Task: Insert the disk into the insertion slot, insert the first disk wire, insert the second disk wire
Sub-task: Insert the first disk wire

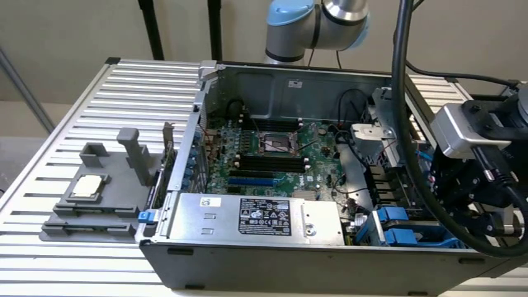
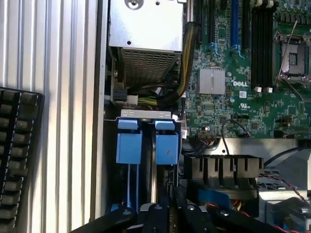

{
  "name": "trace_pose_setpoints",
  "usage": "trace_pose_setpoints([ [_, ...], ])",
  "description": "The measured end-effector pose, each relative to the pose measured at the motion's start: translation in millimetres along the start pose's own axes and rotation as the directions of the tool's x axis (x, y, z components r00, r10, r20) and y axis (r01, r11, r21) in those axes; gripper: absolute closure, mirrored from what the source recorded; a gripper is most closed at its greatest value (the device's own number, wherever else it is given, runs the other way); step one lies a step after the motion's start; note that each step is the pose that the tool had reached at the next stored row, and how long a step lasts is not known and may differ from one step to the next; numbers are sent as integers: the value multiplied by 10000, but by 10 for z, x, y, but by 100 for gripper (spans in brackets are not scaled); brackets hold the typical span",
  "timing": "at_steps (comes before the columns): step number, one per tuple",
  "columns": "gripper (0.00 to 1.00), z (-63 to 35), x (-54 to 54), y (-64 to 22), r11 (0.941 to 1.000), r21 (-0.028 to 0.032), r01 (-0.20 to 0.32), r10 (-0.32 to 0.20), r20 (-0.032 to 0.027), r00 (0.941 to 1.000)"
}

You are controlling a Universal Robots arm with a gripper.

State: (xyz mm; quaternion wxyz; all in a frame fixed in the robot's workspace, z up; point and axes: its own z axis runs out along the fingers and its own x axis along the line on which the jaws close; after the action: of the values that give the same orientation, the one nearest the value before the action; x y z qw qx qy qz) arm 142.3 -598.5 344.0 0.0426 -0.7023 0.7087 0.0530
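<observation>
Silver worktop of parallel aluminium slats. Bearing an open computer case laid on its side, filling the middle and reaching toward the edge on the exterior view's right, with its front wall close to the near edge. Close beside the case, toward the edge on the exterior view's left, a grey plastic fixture sitting flat on the slats. In the wrist view, a black keyboard lying on the slats, near the case's outer wall but apart from it.
</observation>
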Motion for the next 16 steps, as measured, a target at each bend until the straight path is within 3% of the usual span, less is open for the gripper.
trace_pose_setpoints([
  [6,84,2,0,0,9999,91,-53,53,-8,10000],
  [16,84,11,-18,1,9999,146,-48,49,-80,10000],
])
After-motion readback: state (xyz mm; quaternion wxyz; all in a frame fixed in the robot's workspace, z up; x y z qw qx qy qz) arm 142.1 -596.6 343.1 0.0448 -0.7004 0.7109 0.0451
